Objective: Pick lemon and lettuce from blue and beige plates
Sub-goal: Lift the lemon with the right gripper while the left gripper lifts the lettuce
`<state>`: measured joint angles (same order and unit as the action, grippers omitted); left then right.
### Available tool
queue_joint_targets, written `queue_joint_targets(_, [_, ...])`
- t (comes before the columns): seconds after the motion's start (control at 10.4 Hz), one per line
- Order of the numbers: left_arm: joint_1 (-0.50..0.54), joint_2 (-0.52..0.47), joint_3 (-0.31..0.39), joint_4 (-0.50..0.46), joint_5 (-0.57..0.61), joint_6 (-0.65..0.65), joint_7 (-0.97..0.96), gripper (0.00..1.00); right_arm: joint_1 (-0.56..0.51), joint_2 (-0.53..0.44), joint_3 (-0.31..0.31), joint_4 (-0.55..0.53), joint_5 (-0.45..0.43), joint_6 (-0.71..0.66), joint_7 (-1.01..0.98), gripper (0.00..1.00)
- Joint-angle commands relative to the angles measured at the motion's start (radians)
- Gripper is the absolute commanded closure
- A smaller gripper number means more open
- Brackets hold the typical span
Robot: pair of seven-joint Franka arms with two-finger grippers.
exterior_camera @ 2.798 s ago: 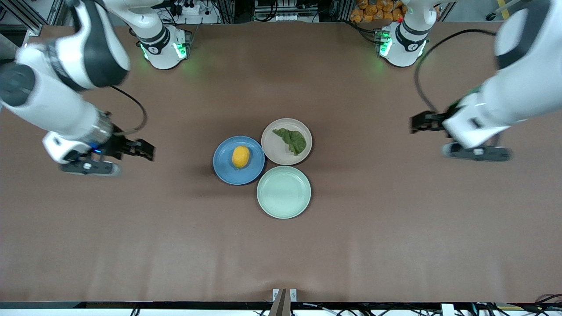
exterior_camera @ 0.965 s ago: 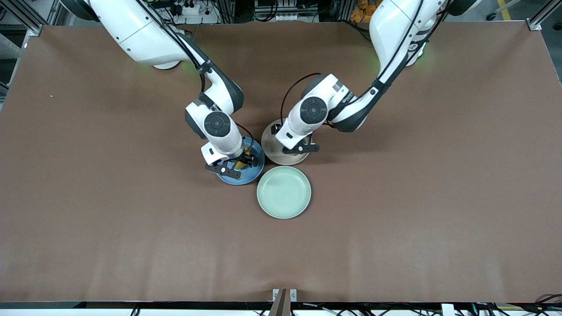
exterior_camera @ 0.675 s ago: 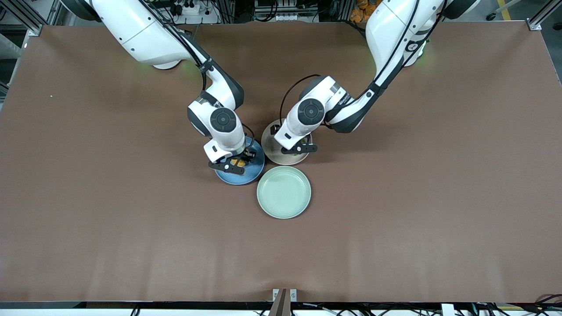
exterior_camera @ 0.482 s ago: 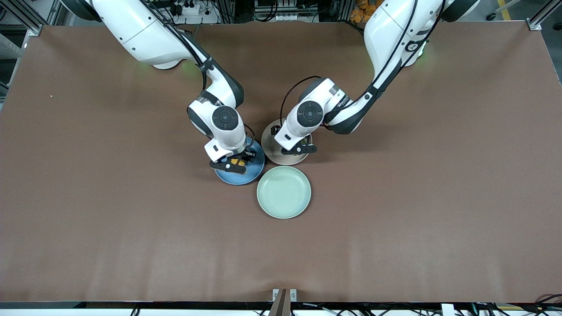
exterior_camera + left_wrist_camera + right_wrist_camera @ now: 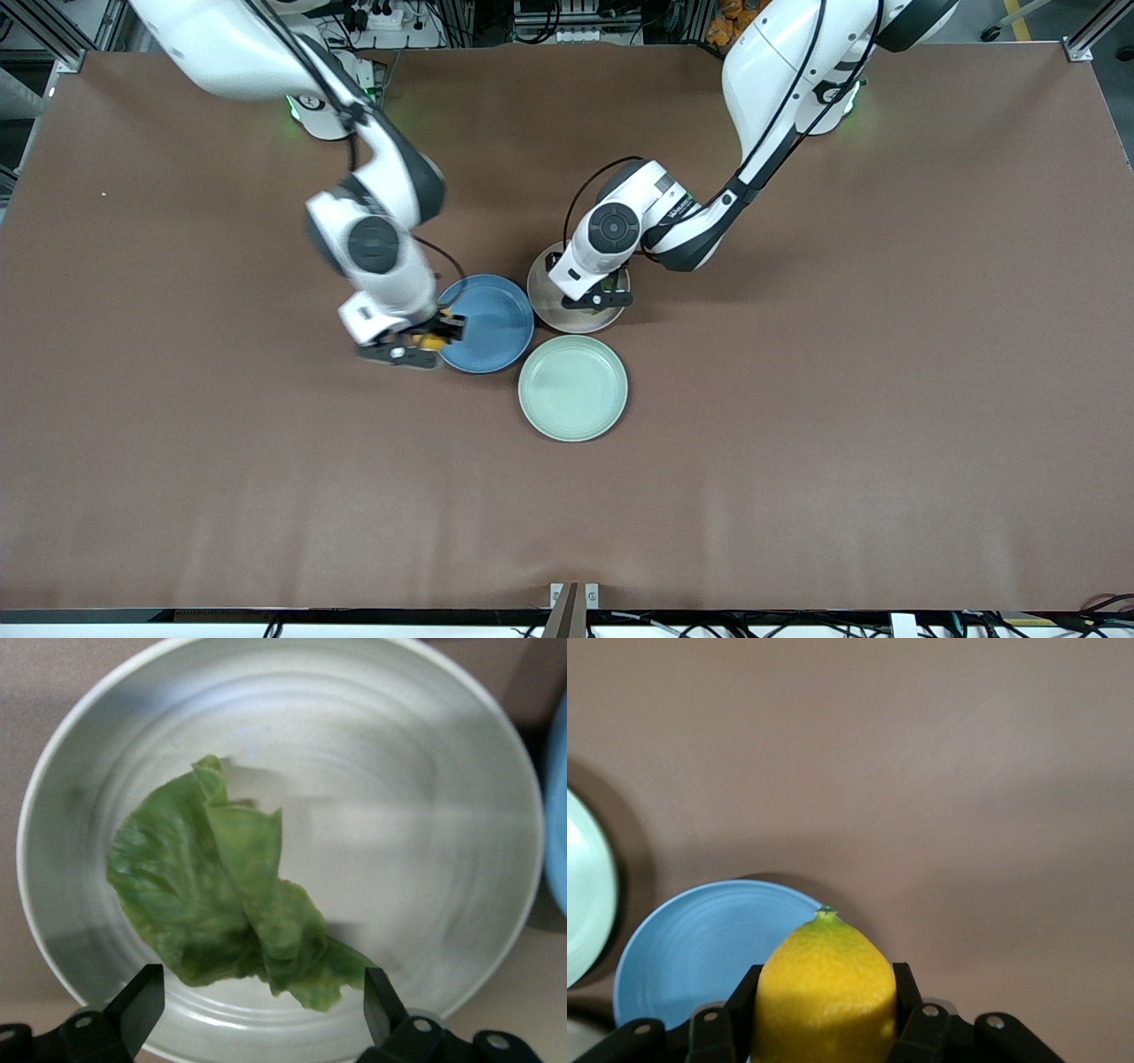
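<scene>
Front view | lying nearest: mint-green plate [image 5: 572, 388] | clamping lemon [image 5: 825, 992] in right gripper [image 5: 423, 339], hanging over edge of blue plate [image 5: 496, 323] | spreading left gripper [image 5: 257, 997] wide astride lettuce [image 5: 221, 912], lying on beige plate [image 5: 425, 815], farthest.

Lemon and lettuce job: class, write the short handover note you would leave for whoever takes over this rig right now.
Right gripper: jaws shut on the lemon, lifted off the blue plate, over its rim at the right arm's end.
Left gripper: jaws open, low over the beige plate, straddling the lettuce, which lies flat on the plate.
Mint-green plate: nothing on it, nearest the front camera.
Done: lemon picked.
Left: close on the lettuce and lift it off the beige plate.
</scene>
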<state>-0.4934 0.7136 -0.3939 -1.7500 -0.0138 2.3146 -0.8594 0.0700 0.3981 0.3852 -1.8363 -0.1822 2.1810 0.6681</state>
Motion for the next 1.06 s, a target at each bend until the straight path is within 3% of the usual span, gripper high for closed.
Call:
queue_joint_targets(0.0, [-0.022, 0.000, 0.021, 0.003, 0.037, 0.014, -0.036, 0.40, -0.126, -0.071, 0.012, -0.012, 0.064, -0.075, -0.221, 1.00])
queue_joint_targets(0.1, [-0.016, -0.003, 0.021, 0.004, 0.035, 0.014, -0.039, 0.57, -0.154, -0.070, -0.024, -0.017, 0.060, -0.081, -0.330, 1.00])
queue_joint_targets(0.19, [-0.014, -0.005, 0.021, 0.006, 0.035, 0.014, -0.049, 0.63, -0.185, -0.056, -0.067, -0.024, 0.052, -0.066, -0.441, 1.00])
queue_joint_targets(0.48, [0.002, -0.008, 0.021, 0.006, 0.035, 0.012, -0.050, 0.96, -0.285, 0.007, -0.106, -0.066, 0.047, 0.069, -0.608, 1.00])
queue_joint_targets(0.77, [0.031, -0.035, 0.020, 0.009, 0.026, 0.002, -0.052, 1.00, -0.269, 0.140, -0.172, -0.081, 0.046, 0.306, -0.631, 1.00])
queue_joint_targets(0.96, [0.068, -0.098, 0.018, 0.015, 0.011, -0.082, -0.059, 1.00, -0.253, 0.182, -0.192, -0.078, 0.046, 0.364, -0.645, 1.00])
